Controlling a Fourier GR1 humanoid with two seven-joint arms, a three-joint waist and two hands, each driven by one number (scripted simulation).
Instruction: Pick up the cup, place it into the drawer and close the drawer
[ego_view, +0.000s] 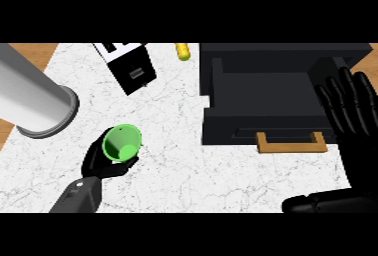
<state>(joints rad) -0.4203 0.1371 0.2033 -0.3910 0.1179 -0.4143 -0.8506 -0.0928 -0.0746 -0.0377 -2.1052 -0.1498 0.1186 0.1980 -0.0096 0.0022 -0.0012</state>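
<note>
The left hand (101, 163) curls round the green cup (122, 142) near the counter's (210, 180) left edge. Next it should go into the open drawer (273, 92). The right hand (353, 114) rests open.

The table (192, 170) has a white top veined with fine grey lines, and bare wood (33, 50) shows past its left edge. A big pale grey cylinder (29, 95) sits at the left side, its wider rimmed end meeting the white surface near that edge. At the far side lies a black box (131, 67) with a white end, turned at a slant. Just to its right is a small yellow thing (182, 51), too small to tell more. A black cabinet (280, 52) fills the far right, its drawer (266, 90) pulled open toward the near side, with a wooden handle (291, 145) on its front.
</note>
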